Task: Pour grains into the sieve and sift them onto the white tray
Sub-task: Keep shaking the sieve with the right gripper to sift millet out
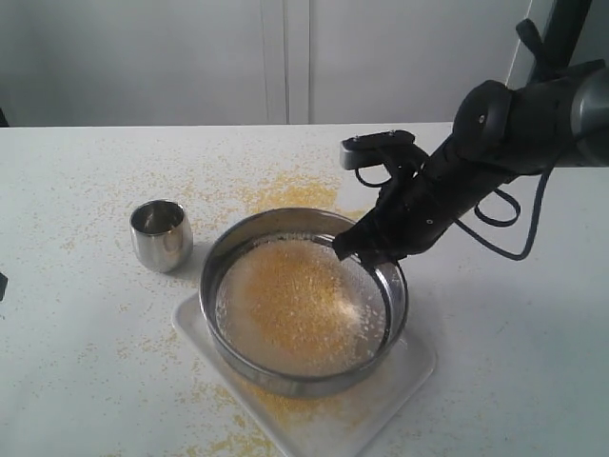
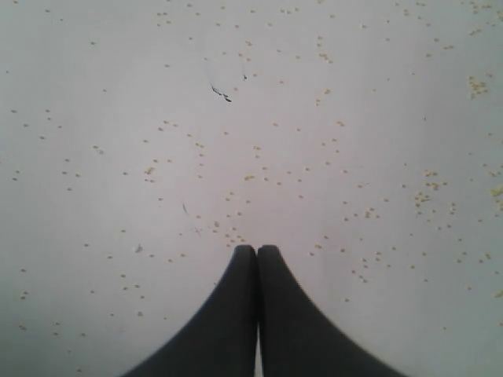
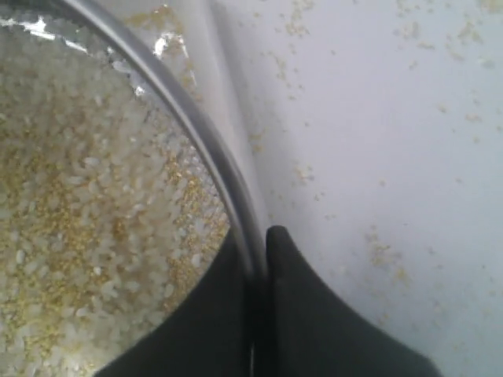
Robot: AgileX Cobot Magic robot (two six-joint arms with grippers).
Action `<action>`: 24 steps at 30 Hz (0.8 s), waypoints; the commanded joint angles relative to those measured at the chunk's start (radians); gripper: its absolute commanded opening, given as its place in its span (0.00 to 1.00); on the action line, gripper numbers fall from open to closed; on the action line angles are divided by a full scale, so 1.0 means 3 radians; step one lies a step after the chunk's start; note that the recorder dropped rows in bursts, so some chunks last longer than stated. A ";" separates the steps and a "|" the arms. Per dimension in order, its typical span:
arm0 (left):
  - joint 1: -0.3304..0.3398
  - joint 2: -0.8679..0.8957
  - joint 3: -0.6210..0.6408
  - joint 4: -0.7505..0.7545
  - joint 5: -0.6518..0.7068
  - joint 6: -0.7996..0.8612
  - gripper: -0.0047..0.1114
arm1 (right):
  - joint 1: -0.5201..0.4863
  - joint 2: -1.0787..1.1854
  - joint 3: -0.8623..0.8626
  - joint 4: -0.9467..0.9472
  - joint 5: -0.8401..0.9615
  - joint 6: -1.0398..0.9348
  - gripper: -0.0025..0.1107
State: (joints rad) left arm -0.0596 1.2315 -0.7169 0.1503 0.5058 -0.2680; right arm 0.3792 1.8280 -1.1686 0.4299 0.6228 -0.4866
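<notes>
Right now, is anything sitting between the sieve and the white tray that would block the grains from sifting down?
Nothing visible does. The sieve lies directly over the white tray, with the grains spread on its mesh, and the right gripper pinches only its rim. The steel cup stands apart, off the tray.

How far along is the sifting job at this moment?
Done: the whitish and yellow grains lie in the wide round steel sieve, over the flat white tray. In hand: the right gripper clamps the sieve's rim between its fingers. Left: sifting, since much yellow meal sits among the rice.
</notes>
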 commanded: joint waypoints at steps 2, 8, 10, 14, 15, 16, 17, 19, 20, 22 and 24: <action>0.0007 -0.0033 0.0033 -0.0015 0.0030 0.0012 0.05 | -0.0056 -0.0037 -0.0016 -0.0053 -0.0087 0.0793 0.02; 0.0007 -0.0033 0.0033 -0.0015 0.0030 0.0012 0.05 | 0.0006 -0.0062 -0.0016 -0.0221 0.0138 -0.0245 0.02; 0.0007 -0.0033 0.0033 -0.0015 0.0030 0.0012 0.05 | -0.0045 -0.0062 -0.0016 -0.0210 -0.0026 0.0391 0.02; 0.0007 -0.0033 0.0033 -0.0015 0.0030 0.0012 0.05 | 0.0028 -0.0078 -0.0023 -0.0149 -0.0016 0.0299 0.02; 0.0007 -0.0033 0.0033 -0.0015 0.0030 0.0012 0.05 | 0.0029 -0.0078 -0.0023 -0.0184 0.0042 -0.0026 0.02; 0.0007 -0.0033 0.0033 -0.0015 0.0030 0.0012 0.05 | 0.0029 -0.0086 -0.0017 -0.0246 0.0112 -0.0329 0.02; 0.0007 -0.0033 0.0033 -0.0015 0.0030 0.0012 0.05 | 0.0020 -0.0086 -0.0016 -0.0296 0.0106 -0.0265 0.02; 0.0007 -0.0033 0.0033 -0.0015 0.0030 0.0012 0.05 | -0.0029 -0.0072 -0.0016 -0.0287 -0.0009 0.0505 0.02; 0.0007 -0.0033 0.0033 -0.0015 0.0030 0.0012 0.05 | -0.0030 -0.0056 -0.0016 -0.0245 -0.0024 0.0794 0.02; 0.0007 -0.0033 0.0033 -0.0015 0.0030 0.0012 0.05 | 0.0003 -0.0056 -0.0016 -0.0161 0.0032 0.0627 0.02; 0.0007 -0.0033 0.0033 -0.0015 0.0030 0.0012 0.05 | 0.0029 -0.0070 -0.0016 -0.0225 0.0122 -0.0054 0.02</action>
State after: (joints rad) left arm -0.0596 1.2315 -0.7169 0.1503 0.5058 -0.2680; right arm 0.3796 1.8246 -1.1650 0.3428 0.6368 -0.3522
